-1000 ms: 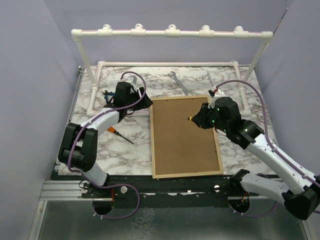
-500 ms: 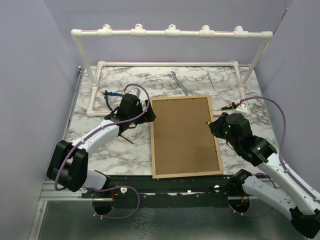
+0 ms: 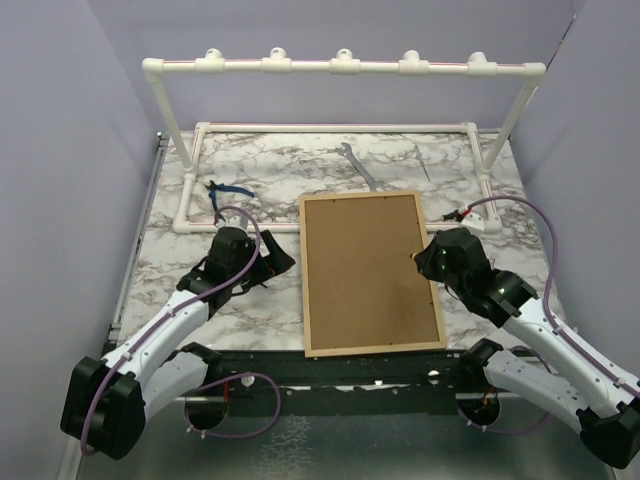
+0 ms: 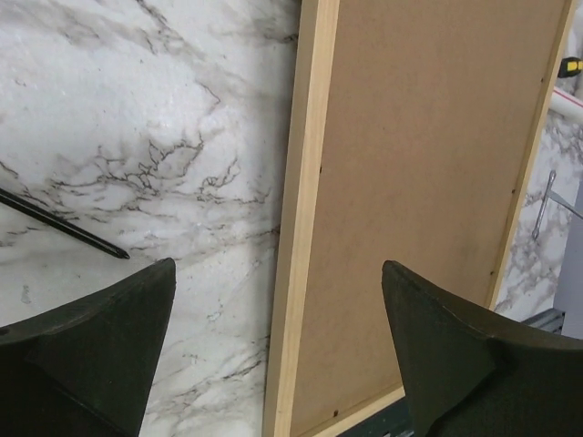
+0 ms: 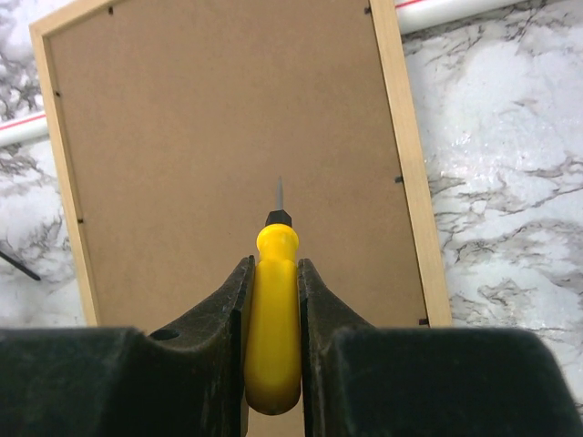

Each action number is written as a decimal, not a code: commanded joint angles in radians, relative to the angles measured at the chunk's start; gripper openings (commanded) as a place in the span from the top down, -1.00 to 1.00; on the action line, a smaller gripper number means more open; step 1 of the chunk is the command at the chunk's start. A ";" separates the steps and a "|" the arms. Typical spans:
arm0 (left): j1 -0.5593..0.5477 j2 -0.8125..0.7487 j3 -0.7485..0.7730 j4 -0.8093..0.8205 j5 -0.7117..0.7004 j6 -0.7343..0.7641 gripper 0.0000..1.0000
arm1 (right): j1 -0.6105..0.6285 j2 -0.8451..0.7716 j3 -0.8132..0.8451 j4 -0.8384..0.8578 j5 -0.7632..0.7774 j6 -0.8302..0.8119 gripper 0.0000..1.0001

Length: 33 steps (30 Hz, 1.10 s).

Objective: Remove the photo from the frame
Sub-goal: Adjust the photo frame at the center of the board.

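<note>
The frame lies face down mid-table, its brown fibreboard back up inside thin light-wood edging. The photo is hidden under that back. My left gripper hangs open just left of the frame's left edge, touching nothing. In the left wrist view its fingers straddle the wood edging from above, well apart from it. My right gripper is shut on a yellow-handled screwdriver, whose tip points over the fibreboard back. From above, the right gripper sits at the frame's right edge.
A white PVC pipe rack spans the back of the marble table. A wrench, a thin tool and blue-handled pliers lie beyond the frame. A dark screwdriver shaft lies left of the frame, by my left arm.
My left arm pulled back toward the near left and its gripper opened wide. My right gripper moved from the frame's middle to its right edge, still holding the screwdriver.
</note>
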 commanded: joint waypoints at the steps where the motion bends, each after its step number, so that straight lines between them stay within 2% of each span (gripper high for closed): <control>1: -0.025 -0.001 -0.028 0.014 0.074 -0.013 -0.84 | 0.004 0.000 -0.022 0.041 -0.051 -0.013 0.99; 7: -0.157 0.052 -0.027 0.051 -0.024 -0.033 -0.70 | 0.004 -0.010 -0.024 0.033 -0.027 -0.014 0.99; 18: -0.329 0.191 0.001 0.084 -0.186 -0.052 -0.32 | 0.003 -0.032 -0.036 0.031 -0.037 -0.034 0.99; 24: -0.370 0.272 0.043 0.078 -0.245 -0.048 -0.06 | 0.003 -0.034 -0.039 0.038 -0.054 -0.039 0.99; 28: -0.370 0.316 0.046 0.072 -0.286 -0.079 0.00 | 0.004 -0.035 -0.040 0.038 -0.062 -0.042 0.99; 33: -0.370 0.352 0.068 0.069 -0.326 -0.085 0.18 | 0.003 -0.042 -0.040 0.031 -0.059 -0.049 0.99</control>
